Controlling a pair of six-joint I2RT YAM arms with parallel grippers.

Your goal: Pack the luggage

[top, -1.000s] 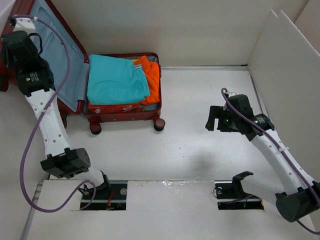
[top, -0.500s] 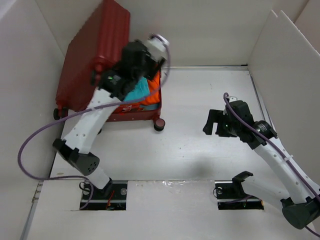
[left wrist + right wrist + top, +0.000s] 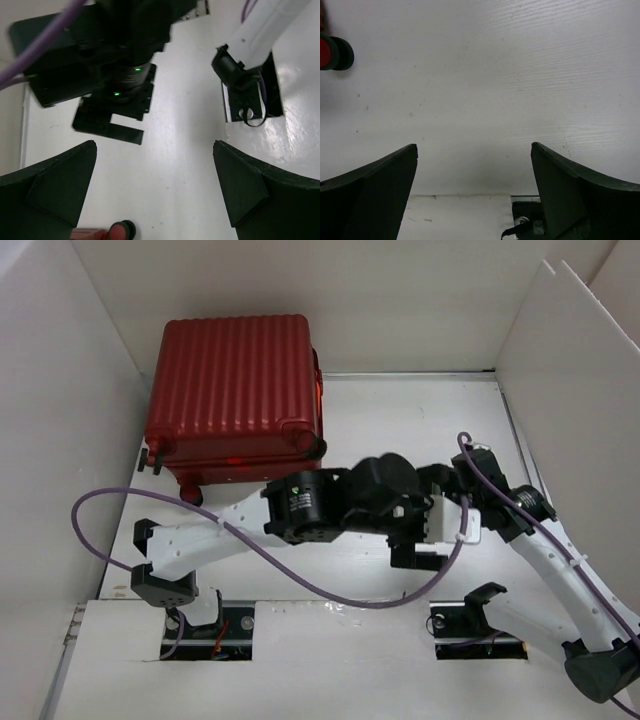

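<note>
With the suitcase point(image 3: 232, 390) closed, I should lift my wide, empty left hand point(image 3: 154, 146) away without bumping my equally wide right hand point(image 3: 472, 147).

Bright, even white light fills the overhead view, bouncing off the white table point(image 3: 400, 420) and walls. Shadows there are soft and grey, darkest under the arm crossing the middle of the frame. The luggage point(image 3: 235, 380) at upper left carries a mild sheen along its ribs and is in sharp focus. In the left wrist view a dark housing point(image 3: 120, 60) with green lights is smeared and blurred across the top, while the table gleams at lower right. The fingers point(image 3: 50, 190) of the left gripper point(image 3: 155, 195) are soft black wedges in the lower corners. In the right wrist view the fingers point(image 3: 365, 195) of the right gripper point(image 3: 475, 190) look the same, with grey shade between them. The wheel point(image 3: 335, 52) at upper left is fuzzy.
</note>
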